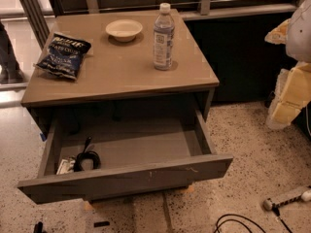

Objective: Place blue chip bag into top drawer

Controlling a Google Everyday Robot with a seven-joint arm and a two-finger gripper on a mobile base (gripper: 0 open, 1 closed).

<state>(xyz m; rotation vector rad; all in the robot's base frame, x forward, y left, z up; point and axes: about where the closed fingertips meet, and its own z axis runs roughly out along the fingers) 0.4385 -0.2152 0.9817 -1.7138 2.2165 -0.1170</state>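
The bench (121, 76) looks like smooth grey-brown wood with a soft sheen. The top drawer (126, 176) is the same wood, matt, its front lightly scuffed. The blue chip bag (63, 55) is crinkly, glossy film. The bottle (164, 38) is clear, shiny plastic and the bowl (124, 29) smooth and pale. The gripper (290, 98), at the right edge beside the bench, looks matt, pale yellowish. The floor (243, 130) is polished, speckled stone.

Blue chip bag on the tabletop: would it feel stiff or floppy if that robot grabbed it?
Probably floppy: the blue chip bag looks crinkled, so it would likely crumple when squeezed. It lies flat on the table's left side, so it shouldn't roll. Probably light, being a small snack bag. The claw is at the right edge, far from it.
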